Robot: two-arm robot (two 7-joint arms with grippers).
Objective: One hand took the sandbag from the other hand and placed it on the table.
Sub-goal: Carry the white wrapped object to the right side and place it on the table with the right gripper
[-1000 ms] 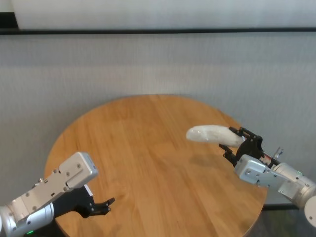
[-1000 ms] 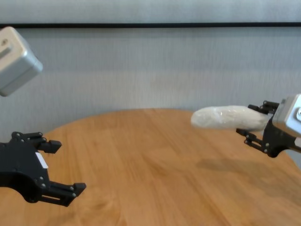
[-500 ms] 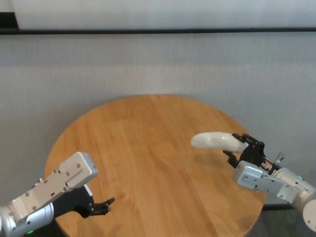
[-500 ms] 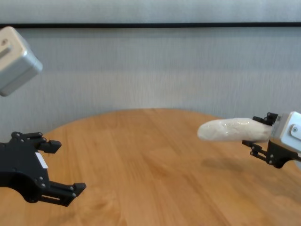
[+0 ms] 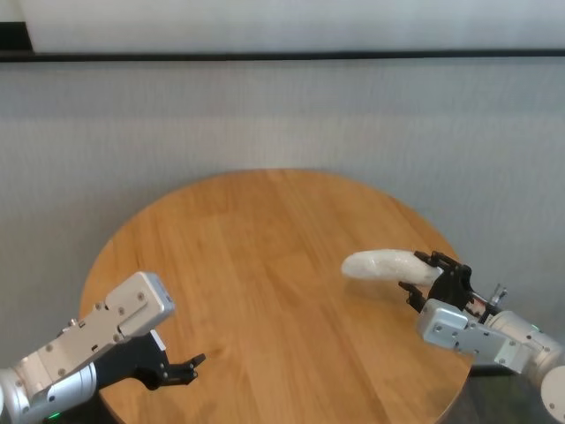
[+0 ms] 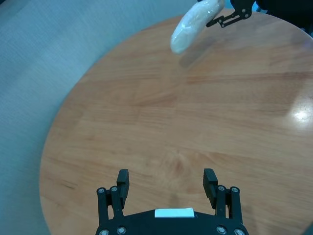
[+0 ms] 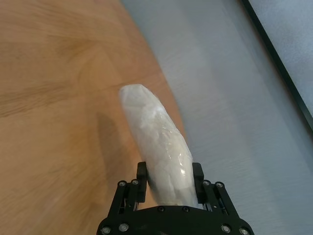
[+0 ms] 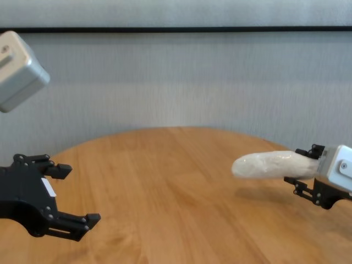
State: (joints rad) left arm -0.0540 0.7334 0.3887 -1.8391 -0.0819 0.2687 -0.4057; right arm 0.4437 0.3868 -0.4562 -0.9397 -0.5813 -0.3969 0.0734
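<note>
The sandbag (image 5: 384, 263) is a lumpy white pouch. My right gripper (image 5: 419, 272) is shut on its one end and holds it level, a little above the right side of the round wood table (image 5: 256, 265). The bag's free end points toward the table's middle, with its shadow beneath. The right wrist view shows the bag (image 7: 156, 142) between the fingers (image 7: 142, 172). In the chest view the bag (image 8: 269, 164) hangs just over the tabletop (image 8: 165, 187). My left gripper (image 5: 181, 369) is open and empty at the table's near left edge, far from the bag.
A grey wall stands behind the table. The table's right edge lies close under my right gripper (image 8: 301, 168). The left wrist view shows the wide bare tabletop (image 6: 171, 112) between my left gripper (image 6: 166, 176) and the bag (image 6: 194, 25).
My right gripper has lowered the sandbag toward the tabletop, still shut on it. The left arm has not moved.
</note>
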